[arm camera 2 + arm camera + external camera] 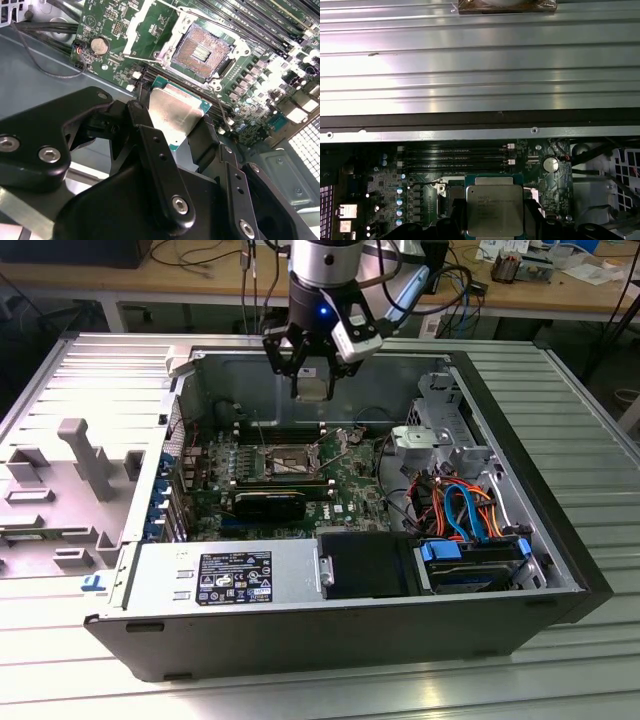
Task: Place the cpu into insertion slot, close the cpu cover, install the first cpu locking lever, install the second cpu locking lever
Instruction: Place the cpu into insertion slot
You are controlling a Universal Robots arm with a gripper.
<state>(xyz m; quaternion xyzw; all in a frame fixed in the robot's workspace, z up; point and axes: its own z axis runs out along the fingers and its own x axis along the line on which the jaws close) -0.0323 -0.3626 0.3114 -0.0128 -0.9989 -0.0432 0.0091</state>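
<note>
— Gripper (314,370), item one: condition?
— Black fingers (142,120) set wide on the cpu (313,387), gripped by its edges, silvery top outward. Held in the air above the open computer case (150,630), over the motherboard (350,480).
— Insertion slot (202,50)?
— Bare, contact field exposed, well below the chip. Cpu cover (132,30) raised, standing beside the slot.
— Contents in the exterior view, from its left?
— One grey moulded panel (70,470), flat on the table beside the case. One silver power supply (190,575) along the near wall. One black ribbed block (268,505) just in front of the slot. One silver drive cage (440,410) toward the exterior view's right. One bundle of orange and blue cables (460,505). One drive with blue tabs (470,565) in the near right corner.
— Labels and writing?
— One black-and-white label (235,578) on the power supply, print too small to read. Faint print on the chip's top in the first wrist view, not legible. One coin cell (99,46) on the board, markings unclear.
— Surface?
— Ribbed silver metal table (590,470), the case resting on it.
— Room?
— Wooden bench (200,280) behind, strewn with loose cables.
</note>
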